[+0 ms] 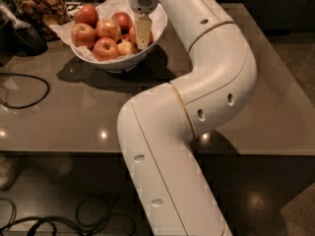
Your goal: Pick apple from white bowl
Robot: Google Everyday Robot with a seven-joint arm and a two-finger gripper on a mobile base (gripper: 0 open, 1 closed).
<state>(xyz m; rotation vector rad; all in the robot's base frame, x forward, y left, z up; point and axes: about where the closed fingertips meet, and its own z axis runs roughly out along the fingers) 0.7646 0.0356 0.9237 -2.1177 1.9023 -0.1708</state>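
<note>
The white bowl stands at the back left of the table, lined with crinkled white paper. It holds several pinkish-red apples, among them one at the front, one in the middle and one at the back. A smaller, paler apple lies at the front right. My gripper points straight down into the right side of the bowl, its tip beside the pale apple and in front of a partly hidden red apple. I cannot see anything held.
A clear jar of brown snacks stands behind the bowl to the left, with a black object beside it. A black cable loops on the grey table at the left. My white arm crosses the table's middle.
</note>
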